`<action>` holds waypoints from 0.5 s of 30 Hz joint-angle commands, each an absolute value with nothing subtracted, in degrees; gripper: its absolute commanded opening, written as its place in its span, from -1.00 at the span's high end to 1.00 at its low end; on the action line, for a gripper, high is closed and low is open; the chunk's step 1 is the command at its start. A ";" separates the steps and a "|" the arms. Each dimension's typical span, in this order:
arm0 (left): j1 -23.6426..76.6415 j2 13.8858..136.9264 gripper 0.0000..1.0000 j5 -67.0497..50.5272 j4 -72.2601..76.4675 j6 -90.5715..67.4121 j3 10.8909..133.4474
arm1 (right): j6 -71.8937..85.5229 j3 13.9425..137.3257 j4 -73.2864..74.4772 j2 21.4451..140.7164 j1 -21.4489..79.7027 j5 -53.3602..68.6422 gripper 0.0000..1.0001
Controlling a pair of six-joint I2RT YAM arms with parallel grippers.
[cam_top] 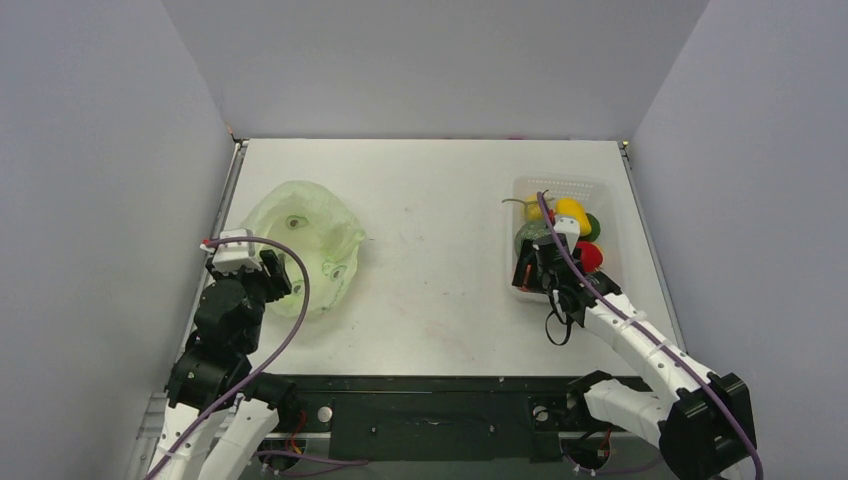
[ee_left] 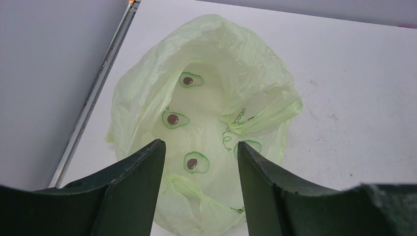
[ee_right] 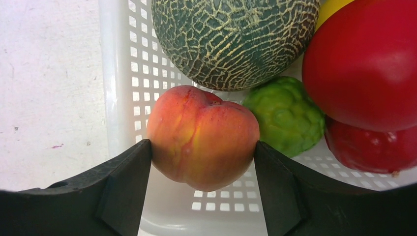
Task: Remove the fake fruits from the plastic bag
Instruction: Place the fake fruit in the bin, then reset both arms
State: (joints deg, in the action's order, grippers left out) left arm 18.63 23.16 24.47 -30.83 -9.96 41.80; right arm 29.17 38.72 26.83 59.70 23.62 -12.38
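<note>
The pale green plastic bag [cam_top: 300, 235] lies open on the left of the table; in the left wrist view the plastic bag [ee_left: 206, 73] shows avocado prints and no fruit inside. My left gripper [cam_top: 275, 276] is open and empty high above the bag's near edge [ee_left: 200, 147]. My right gripper [cam_top: 528, 268] is shut on an orange-red peach [ee_right: 201, 132], one fingertip against each side, low inside the white mesh basket [ee_right: 118, 73]. Other fake fruits lie in the basket: a big red one [ee_right: 364, 64], a knobbly green one [ee_right: 282, 115] and a second red one [ee_right: 369, 147].
The basket [cam_top: 560, 185] stands at the right, near the table's right edge. It also holds a netted green melon [ee_right: 231, 34] and a yellow fruit [cam_top: 572, 212]. Grey walls close in the table on the left, the back and the right.
</note>
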 commanded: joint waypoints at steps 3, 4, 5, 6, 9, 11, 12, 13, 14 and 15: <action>18.45 23.20 -0.06 22.81 -28.52 -8.97 42.64 | 27.66 41.62 24.83 63.14 22.77 -8.91 -0.14; 18.46 23.03 -0.06 22.91 -28.51 -8.97 42.54 | 27.54 41.63 24.84 62.99 22.72 -8.64 -0.29; 18.46 22.61 -0.06 22.88 -28.40 -8.97 42.50 | 27.36 41.64 24.99 62.42 22.82 -8.63 -0.41; 18.46 22.47 -0.07 22.81 -28.06 -8.96 42.33 | 27.26 41.77 25.28 62.06 22.79 -8.73 -0.47; 18.41 22.54 -0.07 22.62 -27.58 -8.79 42.27 | 26.12 42.76 26.05 59.57 22.85 -9.46 -0.62; 18.38 22.86 -0.07 22.14 -27.72 -8.71 42.34 | 25.55 43.89 27.62 58.19 22.90 -10.30 -0.66; 18.42 23.03 -0.07 22.01 -27.79 -8.70 42.40 | 25.34 44.27 28.01 57.17 22.84 -10.51 -0.67; 18.40 23.03 -0.07 21.78 -27.91 -8.70 42.43 | 24.92 45.08 28.84 56.58 22.89 -10.76 -0.68; 18.39 22.94 -0.07 21.70 -27.97 -8.75 42.53 | 24.68 45.39 29.19 55.30 22.86 -10.83 -0.68; 18.37 22.81 -0.06 21.18 -28.15 -8.81 42.58 | 24.30 46.02 29.71 54.54 22.90 -10.73 -0.68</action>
